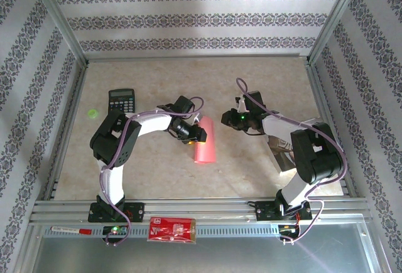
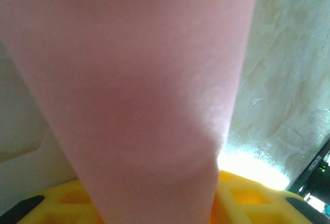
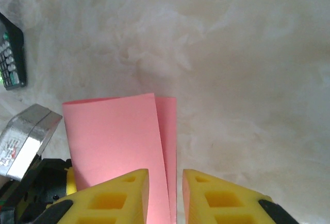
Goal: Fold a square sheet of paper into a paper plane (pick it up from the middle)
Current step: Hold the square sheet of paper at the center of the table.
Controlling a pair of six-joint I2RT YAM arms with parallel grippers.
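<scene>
Folded square sheet of paper point(image 1: 206, 150) lay at the middle of the table point(image 1: 157, 179), the middle of its left side at the left gripper point(image 1: 200, 133); whether clamped, could not tell. Right gripper point(image 3: 166, 175) hovered just beside it, narrowly parted and empty. Judged best: align edges, pin sheet, then press crease.

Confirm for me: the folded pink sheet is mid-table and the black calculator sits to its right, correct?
No. The black calculator sits to the left of the folded pink sheet, not its right, as the top external view shows. The rest is right.
</scene>
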